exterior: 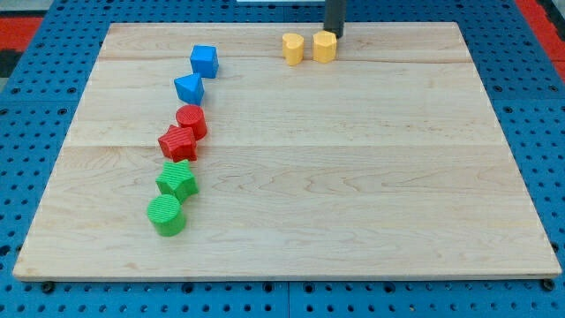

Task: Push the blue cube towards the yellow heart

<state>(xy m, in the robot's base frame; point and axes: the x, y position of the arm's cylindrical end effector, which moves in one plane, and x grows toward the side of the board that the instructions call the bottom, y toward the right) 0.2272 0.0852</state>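
The blue cube (205, 61) sits near the top left of the wooden board (353, 177). Two yellow blocks stand side by side at the top middle. The left one (293, 48) has a notched top and looks like the heart. The right one (325, 46) looks many-sided. The dark rod comes down from the view's top edge. My tip (335, 37) is right at the upper right side of the right yellow block, far to the right of the blue cube.
Below the blue cube a line of blocks runs down the board's left: a blue wedge-like block (189, 87), a red cylinder (192, 121), a red star (177, 142), a green star (177, 180) and a green cylinder (166, 215).
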